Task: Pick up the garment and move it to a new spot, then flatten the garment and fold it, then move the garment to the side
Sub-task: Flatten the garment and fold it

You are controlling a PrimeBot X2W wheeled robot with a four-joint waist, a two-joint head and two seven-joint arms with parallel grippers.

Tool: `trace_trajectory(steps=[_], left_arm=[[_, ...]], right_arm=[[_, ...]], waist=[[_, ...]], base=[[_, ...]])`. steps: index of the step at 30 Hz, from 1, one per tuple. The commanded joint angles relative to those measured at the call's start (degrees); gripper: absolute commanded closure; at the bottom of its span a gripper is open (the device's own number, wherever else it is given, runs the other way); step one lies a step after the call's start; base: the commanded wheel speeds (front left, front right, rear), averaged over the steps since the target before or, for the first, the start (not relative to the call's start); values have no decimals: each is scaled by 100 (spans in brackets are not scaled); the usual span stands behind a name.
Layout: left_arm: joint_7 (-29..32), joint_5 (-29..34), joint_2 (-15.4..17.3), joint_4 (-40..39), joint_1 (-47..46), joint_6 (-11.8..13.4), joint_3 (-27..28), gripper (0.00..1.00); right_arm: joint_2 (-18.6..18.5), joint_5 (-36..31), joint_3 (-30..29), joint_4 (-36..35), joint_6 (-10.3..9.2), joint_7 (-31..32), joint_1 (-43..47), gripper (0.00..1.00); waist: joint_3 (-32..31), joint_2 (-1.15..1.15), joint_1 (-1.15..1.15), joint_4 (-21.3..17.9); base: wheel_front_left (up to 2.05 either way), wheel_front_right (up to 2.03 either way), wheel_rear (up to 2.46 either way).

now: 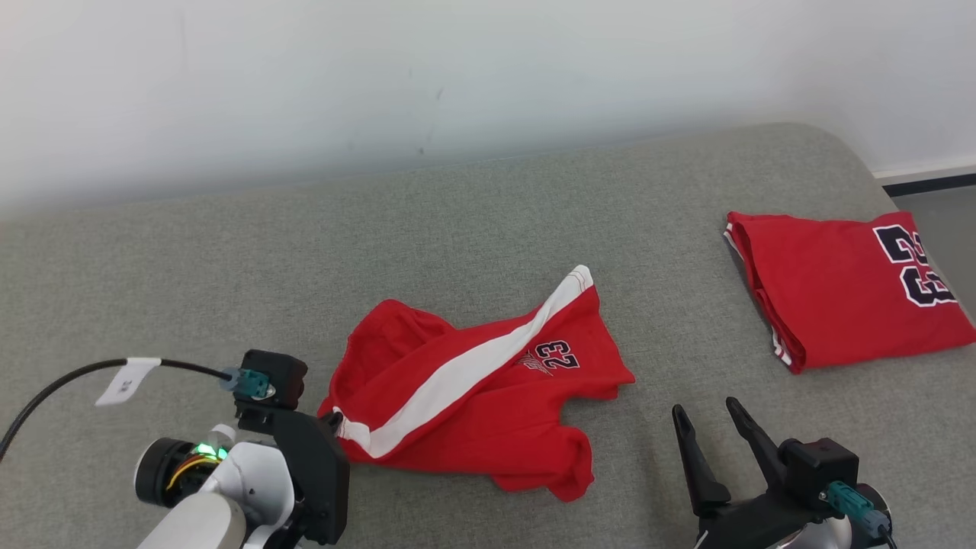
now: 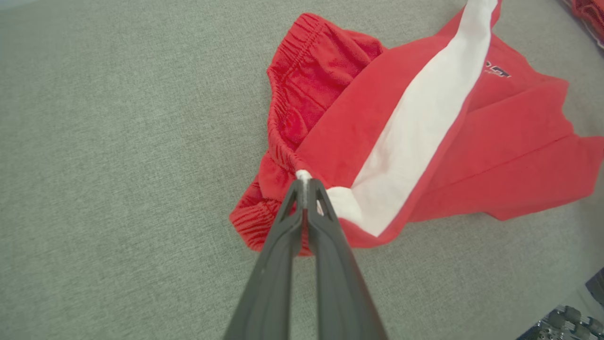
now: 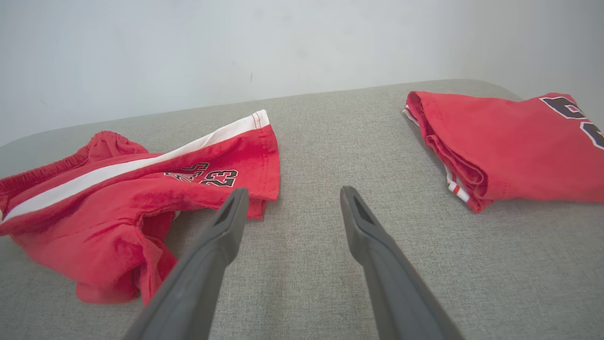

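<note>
The garment (image 1: 473, 396), a pair of red shorts with a white side stripe (image 1: 465, 366) and a printed number, lies crumpled near the middle of the grey padded surface (image 1: 457, 229), towards its near edge. The elastic waistband (image 2: 283, 118) is bunched at the left and one leg hem points far and right. It looks light, soft and limp, so it should sag and drag from any single hold, and a pinch on the thicker waistband seems the surest grip. The left gripper (image 2: 306, 186) has its fingers pressed together on just such a spot, nipping the waistband edge at the near end of the white stripe. The right gripper (image 1: 705, 406) hangs with fingers spread and nothing between them, near the shorts' right side but apart from them. The far waistband corner or a leg hem would suit it for stretching the cloth flat. To the far right a second red garment (image 1: 839, 297) lies folded close to the surface's right edge, so open room lies mainly left and far, up to the pale wall (image 1: 381, 76). A black cable (image 1: 69, 377) trails from the left wrist across the near left.
</note>
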Motion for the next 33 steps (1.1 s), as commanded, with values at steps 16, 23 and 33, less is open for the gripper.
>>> trace_trajectory(steps=[16, 23, 33], left_arm=[[-2104, -307, -329, -644, 1500, 482, 780, 100], [-2724, -578, -590, -579, 1869, 290, 943, 87], [-1539, -574, -24, -765, 1403, 164, 656, 0]], right_arm=[[-224, -61, -170, -352, 4, 140, 69, 0], [-286, -94, -237, -555, 4, 235, 41, 0], [-264, -138, -201, -663, 4, 310, 21, 0]], waist=[[-85, 0, 0, 386], [-39, 0, 0, 583], [-24, 0, 0, 729]], base=[[0, 0, 0], [0, 0, 0], [0, 0, 0]])
